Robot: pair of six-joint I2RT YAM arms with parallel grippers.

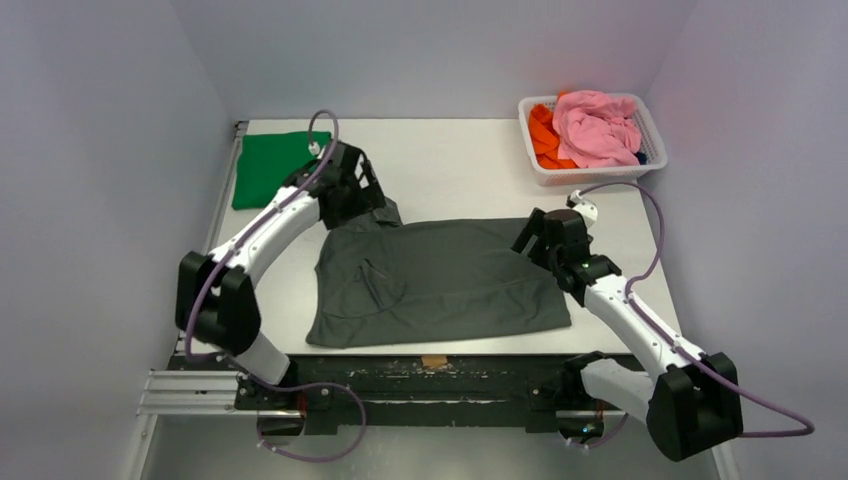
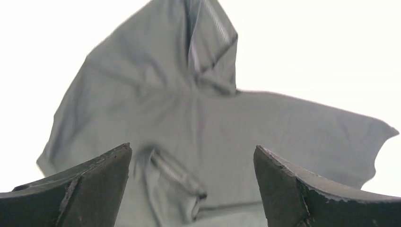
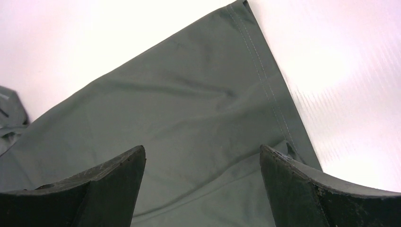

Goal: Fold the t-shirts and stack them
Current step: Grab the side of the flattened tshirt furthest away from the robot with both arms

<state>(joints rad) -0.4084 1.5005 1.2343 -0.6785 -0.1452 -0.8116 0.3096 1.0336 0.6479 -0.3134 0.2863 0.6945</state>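
Grey shirt [image 1: 440, 285] spread out, left gripper [image 2: 191, 153] wide apart above its sleeve, right gripper [image 3: 202, 151] wide apart above the hem, green shirt [image 1: 268, 168] folded far-left

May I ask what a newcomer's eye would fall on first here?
A dark grey t-shirt lies spread across the table's middle, with the open left hand and open right hand poised over its far corners. Next come the folded green t-shirt at the far left corner and the white mesh basket at the far right, heaped with pink and orange clothes.

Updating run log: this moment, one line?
grey shirt spread | green shirt folded aside | left gripper open | right gripper open
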